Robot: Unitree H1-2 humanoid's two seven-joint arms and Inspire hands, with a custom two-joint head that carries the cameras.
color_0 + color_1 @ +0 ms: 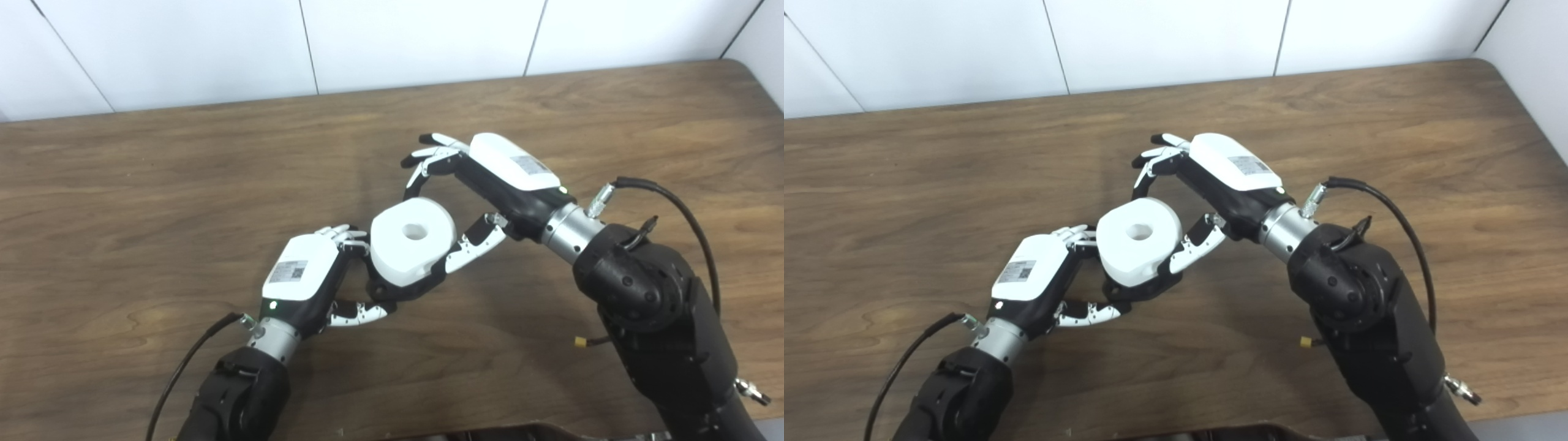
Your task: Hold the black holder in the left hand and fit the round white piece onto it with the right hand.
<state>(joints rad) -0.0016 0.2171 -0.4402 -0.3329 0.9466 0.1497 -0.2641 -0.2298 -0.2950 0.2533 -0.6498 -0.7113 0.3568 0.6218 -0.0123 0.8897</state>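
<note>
Two robot hands meet over the middle of a wooden table [184, 184]. Left hand [306, 275] is closed on the black holder [398, 288], its thumb stretched along the holder's near underside and its fingers [340, 233] curled in at the far side, beside the white piece. That white piece [411, 240], a thick round with a hole in its centre, sits on top of the holder, tilted toward the camera, with only a dark strip of the holder showing beneath its lower edge. Right hand [484, 184] is wrapped loosely around the piece: its thumb [471, 248] presses against the piece's right side, while its fingers [429, 159] arch over the far rim, their tips at the upper edge. Whether those fingertips actually touch the rim cannot be told. Both are held just above the table.
</note>
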